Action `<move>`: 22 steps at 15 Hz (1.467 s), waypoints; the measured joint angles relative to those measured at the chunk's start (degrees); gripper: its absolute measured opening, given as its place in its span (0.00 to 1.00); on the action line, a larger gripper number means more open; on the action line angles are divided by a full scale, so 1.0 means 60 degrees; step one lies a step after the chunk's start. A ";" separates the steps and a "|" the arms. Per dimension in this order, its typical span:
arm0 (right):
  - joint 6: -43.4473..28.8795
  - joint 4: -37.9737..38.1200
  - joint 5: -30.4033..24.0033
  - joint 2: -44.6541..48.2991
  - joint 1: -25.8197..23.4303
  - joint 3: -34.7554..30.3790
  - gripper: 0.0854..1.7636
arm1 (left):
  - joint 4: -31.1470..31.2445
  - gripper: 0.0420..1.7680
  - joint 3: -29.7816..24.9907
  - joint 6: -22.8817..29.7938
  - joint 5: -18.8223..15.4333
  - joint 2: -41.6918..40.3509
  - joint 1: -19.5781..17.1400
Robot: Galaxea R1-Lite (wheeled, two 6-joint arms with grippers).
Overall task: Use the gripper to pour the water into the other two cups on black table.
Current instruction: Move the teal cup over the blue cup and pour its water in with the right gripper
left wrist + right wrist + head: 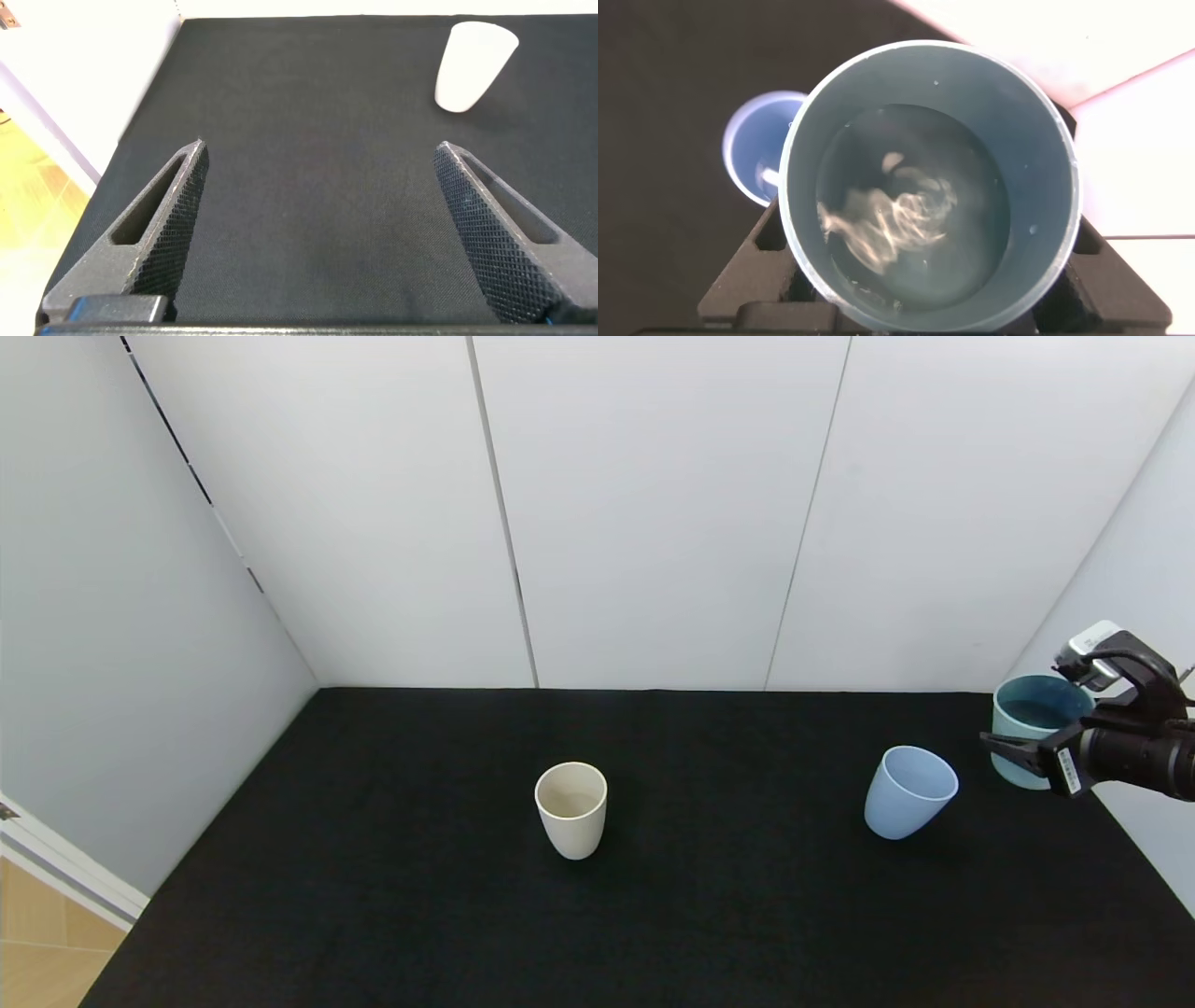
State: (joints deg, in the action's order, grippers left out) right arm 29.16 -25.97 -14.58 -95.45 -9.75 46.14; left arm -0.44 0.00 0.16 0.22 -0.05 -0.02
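Observation:
My right gripper (1032, 749) is shut on the teal cup (1034, 723) and holds it upright at the far right of the black table (373, 896), close to the wall. In the right wrist view the teal cup (1046, 149) fills the frame, with rippling water (906, 219) inside and a gripper finger (752, 266) on each side. The periwinkle blue cup (910, 793) stands just left of the teal cup and also shows in the right wrist view (752, 154). The cream cup (571, 807) stands mid-table. My left gripper (320, 149) is open and empty over bare cloth, the cream cup (475, 65) far ahead.
White wall panels (653, 523) close off the back and both sides of the table. A strip of wooden floor (37, 933) shows past the table's front left corner.

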 joint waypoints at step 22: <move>0.3974 0.0024 0.1908 -0.1436 0.0459 0.0597 0.68 | -0.0004 0.97 0.0000 -0.0004 -0.0002 0.0000 0.0000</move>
State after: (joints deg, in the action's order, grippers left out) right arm 53.00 -25.82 -3.13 -104.07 -7.00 49.73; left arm -0.46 0.00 0.13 0.21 -0.05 -0.02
